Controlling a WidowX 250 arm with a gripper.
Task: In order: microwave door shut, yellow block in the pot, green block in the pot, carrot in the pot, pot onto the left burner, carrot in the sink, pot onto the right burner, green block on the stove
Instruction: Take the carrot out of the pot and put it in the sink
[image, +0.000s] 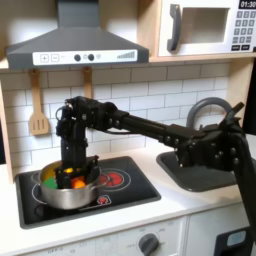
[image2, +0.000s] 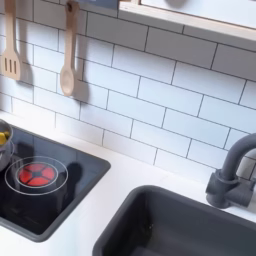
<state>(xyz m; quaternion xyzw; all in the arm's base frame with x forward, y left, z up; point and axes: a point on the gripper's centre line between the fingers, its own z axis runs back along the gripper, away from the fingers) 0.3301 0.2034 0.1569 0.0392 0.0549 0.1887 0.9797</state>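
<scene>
First exterior view shows the gripper over the pot.

Pincer tips hidden inside pot.

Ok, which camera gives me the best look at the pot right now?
The first exterior view: the pot shows whole on the stove, with the end effector over it. The second exterior view catches a sliver of it at its left edge.
</scene>
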